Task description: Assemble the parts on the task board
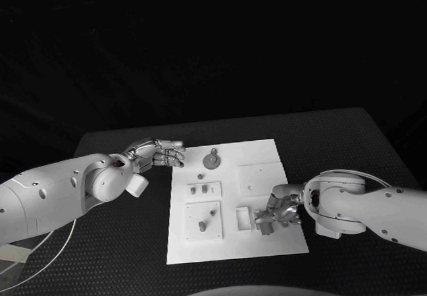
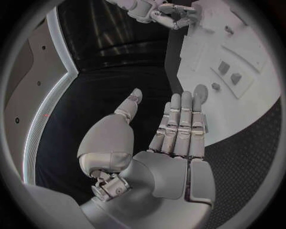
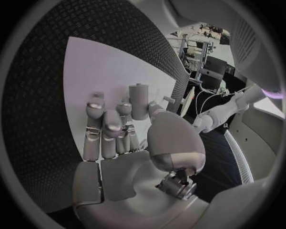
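No readable text, labels, brands, numbers or signs anywhere, none on the white task board (image 1: 275,244) in the frame's middle, none on the black counter (image 1: 365,141)

The scene is dim, with black surroundings swallowing everything beyond the bench (image 1: 365,148). The white board (image 1: 233,200) is the brightest thing, evenly lit, with no strong glare. Small parts on it cast short, soft shadows. In the head view the left hand (image 1: 157,153) and right hand (image 1: 278,212) look slightly soft. Both wrist views are round fisheye pictures in a dark frame; straight board edges curve, and detail smears toward the rim. The metal fingers (image 2: 178,125) catch gentle highlights. Beyond the right hand's fingers (image 3: 106,133), a brighter room glows.
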`<state>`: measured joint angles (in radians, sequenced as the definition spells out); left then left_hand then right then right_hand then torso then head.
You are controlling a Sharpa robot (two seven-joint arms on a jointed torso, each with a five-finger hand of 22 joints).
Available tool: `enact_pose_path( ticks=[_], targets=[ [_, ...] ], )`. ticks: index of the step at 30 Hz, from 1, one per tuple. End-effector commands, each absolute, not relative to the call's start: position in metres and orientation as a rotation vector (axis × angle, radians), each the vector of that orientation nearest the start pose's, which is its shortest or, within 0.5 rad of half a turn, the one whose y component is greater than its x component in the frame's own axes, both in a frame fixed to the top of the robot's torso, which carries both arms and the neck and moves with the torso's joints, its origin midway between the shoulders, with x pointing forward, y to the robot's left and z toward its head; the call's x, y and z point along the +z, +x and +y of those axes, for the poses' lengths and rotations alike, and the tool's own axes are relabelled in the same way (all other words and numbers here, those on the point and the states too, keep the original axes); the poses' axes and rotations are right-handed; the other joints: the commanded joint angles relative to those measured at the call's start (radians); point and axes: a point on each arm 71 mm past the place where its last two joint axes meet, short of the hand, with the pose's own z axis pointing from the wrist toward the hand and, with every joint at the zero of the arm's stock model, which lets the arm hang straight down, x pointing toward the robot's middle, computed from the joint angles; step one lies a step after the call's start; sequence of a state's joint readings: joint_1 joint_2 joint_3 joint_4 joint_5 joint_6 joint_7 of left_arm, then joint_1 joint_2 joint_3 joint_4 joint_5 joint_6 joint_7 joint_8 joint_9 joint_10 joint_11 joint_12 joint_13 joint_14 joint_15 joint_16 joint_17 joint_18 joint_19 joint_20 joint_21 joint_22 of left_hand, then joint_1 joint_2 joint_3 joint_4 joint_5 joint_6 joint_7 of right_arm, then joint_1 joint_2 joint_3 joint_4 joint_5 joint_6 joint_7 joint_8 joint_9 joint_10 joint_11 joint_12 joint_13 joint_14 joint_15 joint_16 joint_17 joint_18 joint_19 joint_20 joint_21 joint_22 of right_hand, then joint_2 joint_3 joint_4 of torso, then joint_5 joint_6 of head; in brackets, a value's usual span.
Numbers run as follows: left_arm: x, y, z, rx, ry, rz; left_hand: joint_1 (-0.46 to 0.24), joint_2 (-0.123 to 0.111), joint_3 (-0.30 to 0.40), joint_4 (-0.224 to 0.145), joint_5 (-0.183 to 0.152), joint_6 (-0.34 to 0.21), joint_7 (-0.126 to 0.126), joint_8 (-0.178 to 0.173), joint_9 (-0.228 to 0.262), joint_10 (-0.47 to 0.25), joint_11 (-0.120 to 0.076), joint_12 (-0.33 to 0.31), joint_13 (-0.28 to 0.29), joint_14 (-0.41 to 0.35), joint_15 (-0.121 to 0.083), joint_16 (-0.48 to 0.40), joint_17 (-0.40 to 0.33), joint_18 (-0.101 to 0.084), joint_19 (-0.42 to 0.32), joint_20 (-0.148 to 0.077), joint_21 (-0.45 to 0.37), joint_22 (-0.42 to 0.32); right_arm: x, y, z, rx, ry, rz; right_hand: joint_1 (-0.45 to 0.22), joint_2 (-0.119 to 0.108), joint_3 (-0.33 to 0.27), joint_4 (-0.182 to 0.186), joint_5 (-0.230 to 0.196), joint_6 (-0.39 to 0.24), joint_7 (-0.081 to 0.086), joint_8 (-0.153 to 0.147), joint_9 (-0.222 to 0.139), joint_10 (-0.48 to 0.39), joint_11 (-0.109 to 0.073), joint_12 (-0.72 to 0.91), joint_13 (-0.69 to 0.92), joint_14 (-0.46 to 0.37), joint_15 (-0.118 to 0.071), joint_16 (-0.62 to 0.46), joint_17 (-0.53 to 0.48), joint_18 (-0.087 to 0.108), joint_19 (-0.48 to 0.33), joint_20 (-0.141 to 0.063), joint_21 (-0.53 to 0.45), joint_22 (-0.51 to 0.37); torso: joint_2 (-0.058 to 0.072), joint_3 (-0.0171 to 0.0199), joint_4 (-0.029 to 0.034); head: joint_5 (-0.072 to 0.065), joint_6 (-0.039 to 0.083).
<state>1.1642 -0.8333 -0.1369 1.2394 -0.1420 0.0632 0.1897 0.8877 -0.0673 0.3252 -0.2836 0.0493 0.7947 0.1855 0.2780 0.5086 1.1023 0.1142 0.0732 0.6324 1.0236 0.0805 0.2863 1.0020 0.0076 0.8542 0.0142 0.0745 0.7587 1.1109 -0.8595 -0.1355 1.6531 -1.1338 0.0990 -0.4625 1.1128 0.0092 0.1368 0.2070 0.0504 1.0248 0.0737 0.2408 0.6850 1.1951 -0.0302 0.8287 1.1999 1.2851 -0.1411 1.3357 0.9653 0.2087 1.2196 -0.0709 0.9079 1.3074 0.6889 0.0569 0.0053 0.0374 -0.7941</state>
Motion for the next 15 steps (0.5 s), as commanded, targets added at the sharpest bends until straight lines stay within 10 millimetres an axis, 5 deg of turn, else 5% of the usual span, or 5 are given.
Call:
enact_pose_path(
  ticks=[1,15],
  targets=[
    [-0.257,0.5,0.273,-1.393,-1.089,1.863,-0.009,0.001,-0.006,-0.002,0.0,-0.003,0.005,0.006,-0.001,0.001,0.001,-0.004,-0.001,0.006,-0.001,-0.006,0.001,-0.008,-0.002,-0.002,-0.004,-0.001,-0.275,0.408,-0.183,0.614,0.156,2.471,0.023,0.01,-0.011,-0.004,0.001,0.009,0.0,0.003,0.007,0.001,-0.008,0.005,-0.003,-0.001,-0.005,0.006,0.001,0.053,-0.002,-0.001,0.006,0.018,0.0,-0.0002,-0.0003,0.001,0.0],
    [-0.257,0.501,0.272,-1.394,-1.089,1.867,-0.011,0.001,-0.007,-0.001,0.0,-0.003,0.006,0.006,-0.001,0.001,0.001,-0.004,-0.002,0.006,-0.001,-0.007,0.001,-0.008,-0.002,-0.002,-0.004,-0.002,-0.264,0.417,-0.17,0.639,0.18,2.431,0.037,0.012,-0.03,-0.008,0.001,0.009,0.0,0.0,0.005,0.001,-0.008,0.005,-0.007,-0.002,-0.005,0.005,0.001,0.053,-0.003,0.0,0.004,0.017,0.001,-0.0013,0.001,0.001,0.0]
  ],
)
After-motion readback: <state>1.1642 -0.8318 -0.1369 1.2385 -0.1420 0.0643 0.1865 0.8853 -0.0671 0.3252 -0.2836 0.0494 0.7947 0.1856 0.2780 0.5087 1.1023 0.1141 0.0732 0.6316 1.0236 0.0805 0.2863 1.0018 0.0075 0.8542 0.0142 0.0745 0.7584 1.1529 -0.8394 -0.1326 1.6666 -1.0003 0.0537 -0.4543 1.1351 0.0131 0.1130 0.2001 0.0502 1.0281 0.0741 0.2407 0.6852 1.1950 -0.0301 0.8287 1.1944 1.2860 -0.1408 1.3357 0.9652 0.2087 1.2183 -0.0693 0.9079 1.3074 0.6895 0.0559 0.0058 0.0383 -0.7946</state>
